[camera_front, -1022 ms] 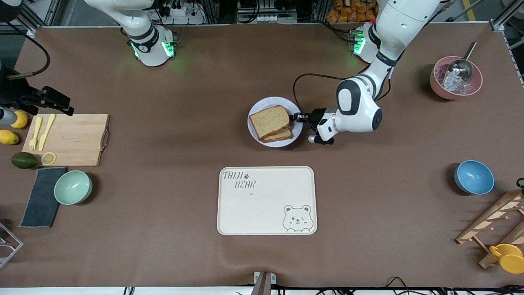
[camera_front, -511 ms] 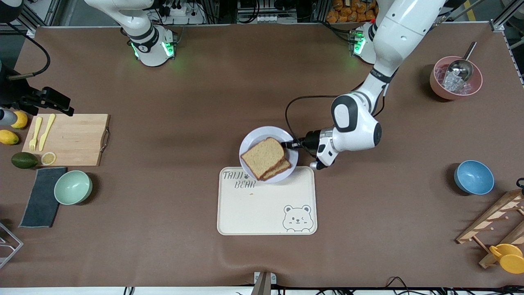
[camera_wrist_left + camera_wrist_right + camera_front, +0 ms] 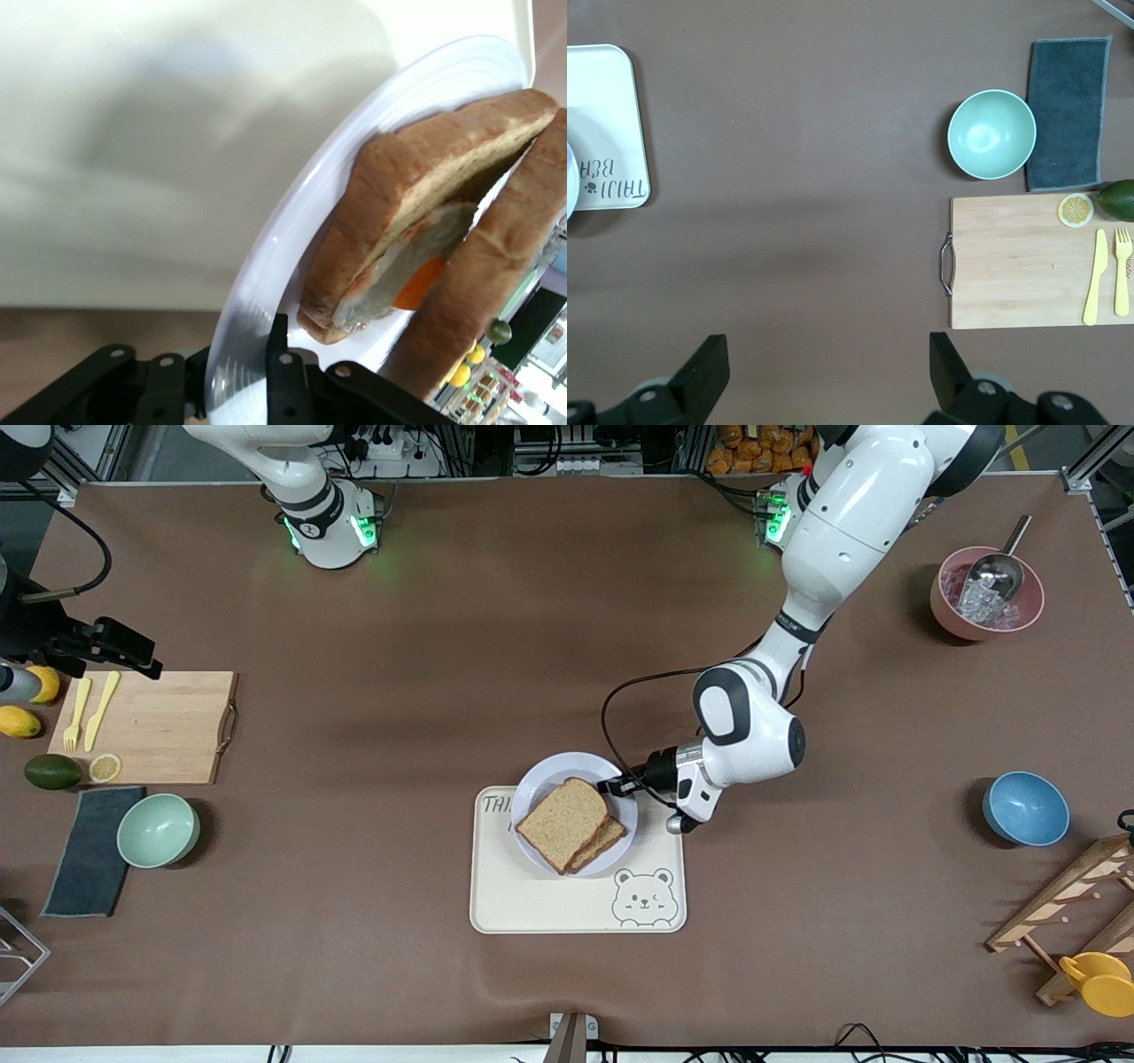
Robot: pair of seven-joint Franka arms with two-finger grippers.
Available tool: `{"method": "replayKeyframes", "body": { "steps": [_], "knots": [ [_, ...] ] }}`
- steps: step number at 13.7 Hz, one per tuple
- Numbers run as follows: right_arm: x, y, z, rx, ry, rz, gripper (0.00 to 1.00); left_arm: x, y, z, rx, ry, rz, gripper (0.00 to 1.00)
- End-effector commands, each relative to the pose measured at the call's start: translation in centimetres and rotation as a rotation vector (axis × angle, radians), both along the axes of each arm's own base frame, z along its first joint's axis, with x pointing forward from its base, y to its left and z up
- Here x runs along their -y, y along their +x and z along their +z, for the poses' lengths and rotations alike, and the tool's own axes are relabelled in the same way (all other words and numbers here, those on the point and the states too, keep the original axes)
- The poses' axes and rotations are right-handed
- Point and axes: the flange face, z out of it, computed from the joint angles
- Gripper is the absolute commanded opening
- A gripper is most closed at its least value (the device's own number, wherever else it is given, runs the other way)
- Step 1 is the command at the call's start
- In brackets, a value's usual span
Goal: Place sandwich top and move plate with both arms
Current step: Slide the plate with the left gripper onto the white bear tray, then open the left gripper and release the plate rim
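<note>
The white plate (image 3: 567, 766) is over the cream bear tray (image 3: 567, 911), at the tray's end farther from the front camera. The sandwich top (image 3: 561, 822) lies on a second slice on the plate. My left gripper (image 3: 613, 786) is shut on the plate's rim (image 3: 288, 248), at the side toward the left arm's end. In the left wrist view, fried egg (image 3: 416, 285) shows between the two slices. My right gripper (image 3: 824, 350) is open and empty. It waits high over the table by the cutting board (image 3: 146, 726).
The cutting board carries a yellow knife and fork (image 3: 89, 708) and a lemon slice. A green bowl (image 3: 158, 830) and a dark cloth (image 3: 89, 850) lie nearer the front camera. A blue bowl (image 3: 1025, 808) and a pink bowl with a scoop (image 3: 986, 593) stand toward the left arm's end.
My left gripper has carried the plate with the sandwich from the table's middle toward the front camera, to over the bear tray. The right arm has barely moved.
</note>
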Motion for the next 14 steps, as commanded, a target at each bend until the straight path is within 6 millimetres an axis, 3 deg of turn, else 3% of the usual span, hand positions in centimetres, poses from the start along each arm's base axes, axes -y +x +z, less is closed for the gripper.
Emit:
{"method": "replayKeyframes", "body": {
  "steps": [1, 7, 12, 13, 14],
  "knots": [
    [0.0, 0.0, 0.1, 0.008, -0.003, -0.019, 1.0, 1.0, 1.7, -0.3, 0.009, -0.019, 0.057, 0.0],
    [0.1, 0.2, -0.1, 0.003, -0.003, -0.019, 1.0, 2.0, 3.7, -1.2, 0.024, -0.024, 0.126, 0.0],
    [0.1, 0.2, -0.2, 0.002, -0.003, -0.018, 1.0, 2.2, 3.7, -1.6, 0.038, -0.016, 0.114, 0.01],
    [0.1, 0.2, -0.2, 0.003, -0.003, -0.018, 1.0, 2.0, 3.7, -1.7, 0.035, -0.016, 0.117, 0.54],
    [0.1, 0.2, -0.2, 0.003, -0.003, -0.018, 1.0, 2.2, 3.7, -1.5, 0.031, -0.015, 0.119, 1.0]
  ]
}}
